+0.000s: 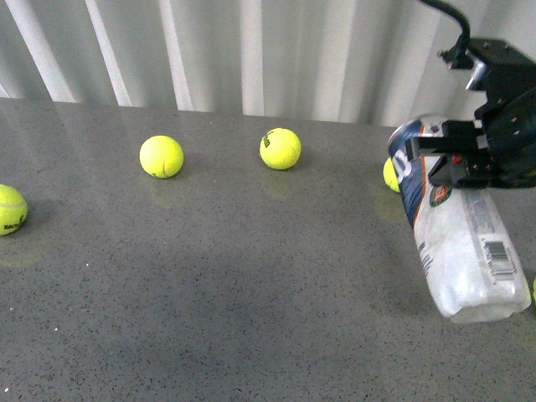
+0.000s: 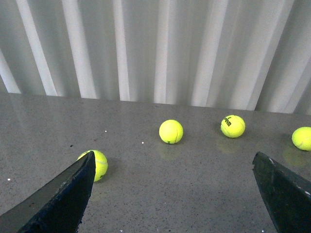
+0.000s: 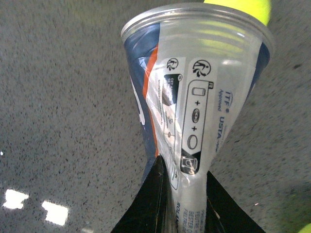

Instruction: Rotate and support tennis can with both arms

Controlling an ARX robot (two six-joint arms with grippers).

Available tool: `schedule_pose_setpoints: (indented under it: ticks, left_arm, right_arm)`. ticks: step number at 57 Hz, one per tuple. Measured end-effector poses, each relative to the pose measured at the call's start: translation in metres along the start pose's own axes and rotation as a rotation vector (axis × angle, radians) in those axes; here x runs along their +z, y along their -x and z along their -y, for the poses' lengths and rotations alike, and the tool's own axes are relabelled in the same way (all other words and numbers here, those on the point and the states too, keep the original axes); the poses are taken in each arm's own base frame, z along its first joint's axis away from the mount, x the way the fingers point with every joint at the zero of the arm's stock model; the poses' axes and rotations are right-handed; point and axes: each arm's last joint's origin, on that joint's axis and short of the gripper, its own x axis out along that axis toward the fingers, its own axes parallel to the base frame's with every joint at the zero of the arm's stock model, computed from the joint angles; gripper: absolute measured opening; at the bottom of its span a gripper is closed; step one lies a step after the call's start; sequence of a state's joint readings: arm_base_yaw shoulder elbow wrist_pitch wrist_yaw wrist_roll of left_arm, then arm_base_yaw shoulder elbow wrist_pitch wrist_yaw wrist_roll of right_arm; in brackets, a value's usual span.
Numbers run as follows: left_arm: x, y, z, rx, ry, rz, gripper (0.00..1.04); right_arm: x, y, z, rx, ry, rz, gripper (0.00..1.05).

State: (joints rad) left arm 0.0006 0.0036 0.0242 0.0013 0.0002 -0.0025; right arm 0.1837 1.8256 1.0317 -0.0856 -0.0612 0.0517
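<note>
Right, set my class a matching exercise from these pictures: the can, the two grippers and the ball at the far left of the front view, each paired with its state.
Column A
1 tennis can
2 left gripper
3 right gripper
4 far-left ball

Column B
a open, holding nothing
b lying loose on the table
c tilted, barcode showing
d shut on the tennis can

Pairs: 1-c, 2-a, 3-d, 4-b

You'll see the tennis can (image 1: pixel 459 251) clear, its label (image 1: pixel 416 188) navy, orange and white with a black barcode (image 1: pixel 496 254); the right gripper (image 1: pixel 444 159) black; the balls (image 1: pixel 162 157) yellow-green; the table (image 1: pixel 251 293) speckled grey; the far curtain (image 1: pixel 251 50) pale, vertically striped.
</note>
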Motion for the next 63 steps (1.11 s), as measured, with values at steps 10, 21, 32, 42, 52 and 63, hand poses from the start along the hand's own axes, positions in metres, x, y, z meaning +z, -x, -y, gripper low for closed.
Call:
schedule_pose_setpoints:
  ticks: [10, 21, 32, 42, 52, 63]
  left_arm:
    - [0.0, 0.0, 0.0, 0.0, 0.0, 0.0, 0.98]
    - [0.0, 0.0, 0.0, 0.0, 0.0, 0.0, 0.98]
    - [0.0, 0.0, 0.0, 0.0, 0.0, 0.0, 0.98]
    - [0.0, 0.0, 0.0, 0.0, 0.0, 0.0, 0.98]
    - [0.0, 0.0, 0.0, 0.0, 0.0, 0.0, 0.98]
    - [0.0, 0.0, 0.0, 0.0, 0.0, 0.0, 0.98]
  right_arm:
    - [0.011, 0.034, -0.009, -0.085, 0.185, 0.219, 0.07]
    - [0.007, 0.06, -0.033, -0.126, 0.553, 0.459, 0.07]
    - [-0.02, 0.052, -0.053, -0.126, 0.964, 0.518, 0.06]
    - [-0.043, 0.02, -0.061, -0.128, 1.281, 0.48, 0.06]
    - [-0.051, -0.006, -0.069, -0.08, 1.376, 0.473, 0.06]
    - [-0.049, -0.033, -0.088, -0.001, 1.406, 0.473, 0.06]
